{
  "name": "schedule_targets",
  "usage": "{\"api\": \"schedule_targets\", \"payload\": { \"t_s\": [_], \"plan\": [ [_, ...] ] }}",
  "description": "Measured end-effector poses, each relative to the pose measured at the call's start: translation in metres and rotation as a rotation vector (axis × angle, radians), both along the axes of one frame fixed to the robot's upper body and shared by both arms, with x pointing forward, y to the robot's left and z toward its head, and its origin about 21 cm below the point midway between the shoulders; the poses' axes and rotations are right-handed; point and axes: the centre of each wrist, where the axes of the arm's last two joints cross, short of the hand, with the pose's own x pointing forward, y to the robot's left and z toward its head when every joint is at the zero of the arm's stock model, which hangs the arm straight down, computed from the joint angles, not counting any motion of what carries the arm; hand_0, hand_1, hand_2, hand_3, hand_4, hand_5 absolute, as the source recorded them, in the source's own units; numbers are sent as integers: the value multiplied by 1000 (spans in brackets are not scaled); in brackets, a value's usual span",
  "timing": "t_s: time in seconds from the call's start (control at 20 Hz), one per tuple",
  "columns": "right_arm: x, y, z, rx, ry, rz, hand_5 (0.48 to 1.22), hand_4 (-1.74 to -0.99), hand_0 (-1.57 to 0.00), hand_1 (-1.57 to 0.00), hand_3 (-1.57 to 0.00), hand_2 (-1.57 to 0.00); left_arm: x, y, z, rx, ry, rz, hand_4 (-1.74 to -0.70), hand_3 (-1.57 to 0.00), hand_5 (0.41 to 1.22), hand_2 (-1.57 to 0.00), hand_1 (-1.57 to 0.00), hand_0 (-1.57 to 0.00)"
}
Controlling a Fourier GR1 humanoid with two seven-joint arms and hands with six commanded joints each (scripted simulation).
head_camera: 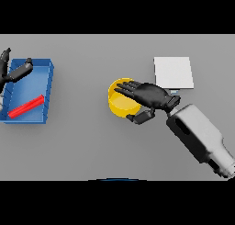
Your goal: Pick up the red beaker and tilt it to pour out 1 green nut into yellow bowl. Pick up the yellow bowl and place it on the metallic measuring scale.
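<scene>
Head view shows the left hand (5,65) resting with loose fingers over the blue tray (48,88), where the red beaker (26,106) lies. Right hand (149,96) spreads over the yellow bowl (120,104), thumb curling below its rim, ready to lift it toward the metallic scale (173,72) just behind on the counter (82,141).

The yellow bowl (120,104) looks like smooth plastic, the scale (173,72) matt pale metal, the table (92,141) matt grey.
</scene>
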Motion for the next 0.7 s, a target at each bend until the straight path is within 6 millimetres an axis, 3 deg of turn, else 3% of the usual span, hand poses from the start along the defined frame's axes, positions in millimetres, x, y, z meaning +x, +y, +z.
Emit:
{"api": "schedule_targets", "payload": {
  "t_s": [0.2, 0.45, 0.7],
  "plan": [
    [4, 4, -14, -60, 51, 28, 678, -1270, 1, 1, 1, 1, 0, 2, 6, 8, -5, -12, -795, 1, 734, 1, 1, 1],
    [13, 11, -13, -138, 76, 39, 674, -1303, 1, 1, 1, 1, -2, 1, 2, 0, -3, -14, -799, 1, 738, 1, 1, 1],
    [15, 23, -16, -207, 86, 58, 729, -1308, 1, 1, -11, -4, 2, 8, 5, 9, -3, -5, -793, 1, 729, 1, 1, 1]
  ]
}}
